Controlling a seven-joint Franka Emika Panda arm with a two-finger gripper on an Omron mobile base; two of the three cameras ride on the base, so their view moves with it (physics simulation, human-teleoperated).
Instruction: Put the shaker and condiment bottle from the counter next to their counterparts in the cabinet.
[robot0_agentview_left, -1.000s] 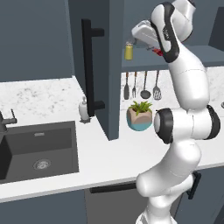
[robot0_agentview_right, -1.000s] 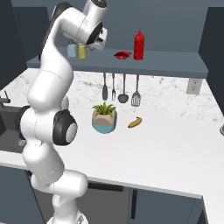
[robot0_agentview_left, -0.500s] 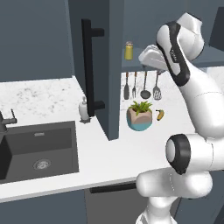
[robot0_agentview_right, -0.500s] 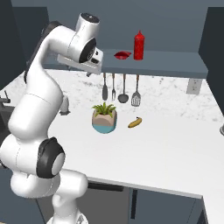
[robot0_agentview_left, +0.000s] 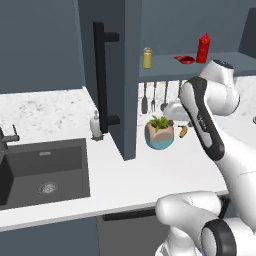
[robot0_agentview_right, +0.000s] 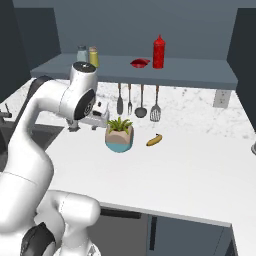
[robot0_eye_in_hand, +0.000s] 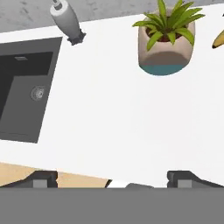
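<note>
The yellow-olive shaker (robot0_agentview_left: 147, 58) (robot0_agentview_right: 93, 56) stands at the left end of the open cabinet's shelf (robot0_agentview_right: 195, 75), right beside a grey-blue shaker (robot0_agentview_right: 82, 53). Further right on that shelf stands the red condiment bottle (robot0_agentview_left: 202, 48) (robot0_agentview_right: 158, 51). My gripper (robot0_eye_in_hand: 113, 180) is open and holds nothing. It hangs over the white counter (robot0_eye_in_hand: 113, 113), looking down on it, well below the shelf. In the left base view the hand (robot0_agentview_left: 174, 111) sits just right of the potted plant.
A potted plant (robot0_agentview_left: 160, 134) (robot0_eye_in_hand: 165, 41) and a banana (robot0_agentview_right: 154, 140) lie on the counter under hanging utensils (robot0_agentview_right: 137, 102). A soap dispenser (robot0_eye_in_hand: 65, 19) stands by the dark sink (robot0_agentview_left: 42, 170). The cabinet door (robot0_agentview_left: 131, 80) with its black handle (robot0_agentview_left: 101, 75) juts out. A flat red object (robot0_agentview_right: 140, 62) lies beside the bottle.
The arm has swung down from the shelf level to just above the counter near the plant. The gripper stayed open and empty.
</note>
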